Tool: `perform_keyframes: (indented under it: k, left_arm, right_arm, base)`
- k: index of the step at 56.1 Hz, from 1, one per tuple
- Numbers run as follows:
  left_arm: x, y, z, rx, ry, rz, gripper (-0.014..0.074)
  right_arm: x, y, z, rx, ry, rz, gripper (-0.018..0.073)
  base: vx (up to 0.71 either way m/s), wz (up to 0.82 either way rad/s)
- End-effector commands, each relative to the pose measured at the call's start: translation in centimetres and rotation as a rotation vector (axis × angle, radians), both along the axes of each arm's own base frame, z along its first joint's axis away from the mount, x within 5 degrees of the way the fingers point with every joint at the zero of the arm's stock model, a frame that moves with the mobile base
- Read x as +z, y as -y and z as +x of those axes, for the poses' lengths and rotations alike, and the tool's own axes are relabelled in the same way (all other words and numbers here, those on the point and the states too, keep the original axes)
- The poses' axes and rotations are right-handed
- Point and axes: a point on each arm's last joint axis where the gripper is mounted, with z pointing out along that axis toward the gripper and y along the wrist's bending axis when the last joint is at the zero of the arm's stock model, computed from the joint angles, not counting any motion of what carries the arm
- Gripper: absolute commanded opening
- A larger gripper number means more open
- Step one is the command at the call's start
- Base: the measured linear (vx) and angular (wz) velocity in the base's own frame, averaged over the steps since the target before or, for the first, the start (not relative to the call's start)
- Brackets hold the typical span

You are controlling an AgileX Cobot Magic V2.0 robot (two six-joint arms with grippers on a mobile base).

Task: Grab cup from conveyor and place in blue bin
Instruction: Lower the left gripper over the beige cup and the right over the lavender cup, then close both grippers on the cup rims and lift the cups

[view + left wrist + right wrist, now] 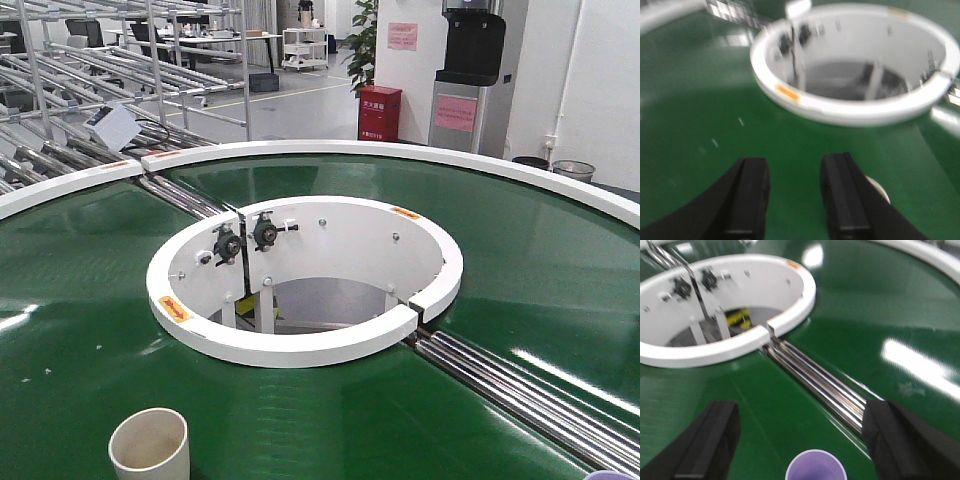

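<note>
right end effector [805, 445] spread wide, purple cup [816, 467] just ahead | left end effector [796, 200] also parted | advice: centre cup, lower, then close

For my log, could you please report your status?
Left hand open, beige cup just beside it. Right hand open over purple cup. No cup held; bin not in view.

At the upper left of the front view we see metal roller racks [60, 70] on a glossy grey floor [300, 105]. At top centre stands a white cart [304, 48]; right of it, a potted plant [362, 40], a red cabinet [380, 112] and a grey dispenser [468, 70] line the white wall [590, 70], which bears a pink notice [402, 36].
</note>
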Motion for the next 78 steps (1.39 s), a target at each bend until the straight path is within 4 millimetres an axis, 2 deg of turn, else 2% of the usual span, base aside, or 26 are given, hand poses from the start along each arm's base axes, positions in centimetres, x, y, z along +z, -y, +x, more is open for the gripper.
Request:
perform_keyframes:
  k: [1, 11, 17, 22, 32, 41, 48, 59, 67, 78]
  left_arm:
    - [0.1, 0.9, 2.9, -0.054, -0.079, -0.038, 0.0396]
    - [-2.4, 2.1, 8.6, -0.143, -0.36, -0.061, 0.0398]
    - [-4.0, 2.2, 10.6, -0.147, -0.408, -0.051, 0.0398]
    - [-5.2, 2.4, 11.5, -0.167, -0.43, -0.028, 0.0407]
    - [-6.7, 3.9, 12.6, -0.217, -0.446, -0.001, 0.0452]
    - [-8.0, 5.4, 13.3, -0.25, -0.46, 0.015, 0.0477]
    - [-8.9, 5.3, 13.7, -0.251, -0.488, 0.051, 0.0477]
    - [-9.5, 5.5, 14.0, -0.247, -0.501, 0.061, 0.0477]
    - [-10.6, 5.6, 14.5, -0.248, -0.534, 0.058, 0.0477]
    - [-12.2, 5.8, 15.2, -0.249, -0.58, 0.045, 0.0475]
  right_arm:
    - [1.8, -0.1, 2.0, -0.011, 0.024, -0.021, 0.0556]
    - [-0.4, -0.3, 5.4, -0.044, -0.21, -0.078, 0.0556]
    - [-1.7, 0.0, 6.5, -0.069, -0.3, -0.14, 0.0556]
    - [-2.4, 0.1, 7.2, -0.083, -0.347, -0.179, 0.0556]
    - [-4.3, 0.0, 8.0, -0.104, -0.51, -0.18, 0.0556]
    - [-5.2, 0.0, 8.6, -0.12, -0.565, -0.173, 0.0556]
    - [-6.6, 0.4, 8.9, -0.154, -0.592, -0.149, 0.0556]
    - [-9.9, 2.7, 9.1, -0.209, -0.658, -0.03, 0.0556]
    - [-10.8, 3.5, 9.1, -0.224, -0.654, 0.025, 0.0556]
    - [-11.7, 3.5, 9.8, -0.22, -0.687, 0.028, 0.0556]
  base:
    - [0.0, 0.0]
    - [0.0, 0.0]
    - [0.0, 0.0]
    - [0.0, 0.0]
    - [0.0, 0.0]
    - [0.0, 0.0]
    - [0.0, 0.0]
    - [0.0, 0.0]
    - [0.0, 0.0]
    - [0.0, 0.0]
